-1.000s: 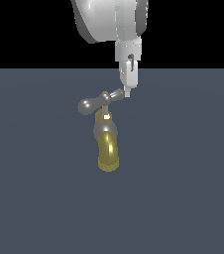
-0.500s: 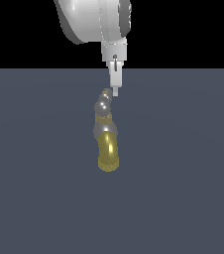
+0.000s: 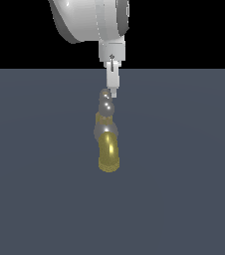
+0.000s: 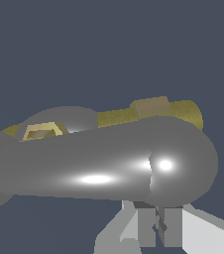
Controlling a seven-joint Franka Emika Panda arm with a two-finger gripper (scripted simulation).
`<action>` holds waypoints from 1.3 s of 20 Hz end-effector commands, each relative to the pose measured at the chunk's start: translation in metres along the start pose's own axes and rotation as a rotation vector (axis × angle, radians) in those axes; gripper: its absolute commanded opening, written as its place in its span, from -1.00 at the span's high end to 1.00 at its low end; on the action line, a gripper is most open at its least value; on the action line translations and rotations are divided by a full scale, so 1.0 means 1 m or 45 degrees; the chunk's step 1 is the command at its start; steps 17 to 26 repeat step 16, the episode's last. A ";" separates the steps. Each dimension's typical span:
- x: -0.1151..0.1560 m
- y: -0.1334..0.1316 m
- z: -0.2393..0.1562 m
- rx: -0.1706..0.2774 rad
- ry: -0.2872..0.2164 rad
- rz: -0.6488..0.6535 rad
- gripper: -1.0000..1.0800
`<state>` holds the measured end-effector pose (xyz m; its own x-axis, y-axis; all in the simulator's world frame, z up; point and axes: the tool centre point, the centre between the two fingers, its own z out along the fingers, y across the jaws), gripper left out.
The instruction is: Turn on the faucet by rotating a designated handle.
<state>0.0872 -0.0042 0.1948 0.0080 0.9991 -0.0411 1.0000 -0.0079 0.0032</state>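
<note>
The faucet (image 3: 106, 133) stands on the grey floor, its gold-yellow spout (image 3: 108, 154) curving toward the camera in the exterior view. Its silver handle (image 3: 106, 103) now points nearly end-on, so its rounded ends overlap above the brass stem. My gripper (image 3: 113, 92) hangs straight down just to the right of the handle's far end, fingers together, touching or almost touching it. In the wrist view the handle (image 4: 109, 166) fills the frame as a thick silver bar, with the gold spout (image 4: 183, 113) behind it and my fingertips (image 4: 158, 225) pressed close under its bulbous end.
The flat dark grey floor (image 3: 184, 174) spreads around the faucet on every side. Above the horizon the background is black. The arm's white wrist (image 3: 92, 20) hangs over the faucet.
My gripper has swept toward the exterior view's left, pushing the handle round from a sideways crossbar to nearly end-on. The spout has stayed put.
</note>
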 end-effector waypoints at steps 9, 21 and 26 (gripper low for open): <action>0.090 -0.028 -0.005 0.001 0.039 -0.107 1.00; 0.125 -0.046 -0.007 0.001 0.052 -0.137 1.00; 0.125 -0.046 -0.007 0.001 0.052 -0.137 1.00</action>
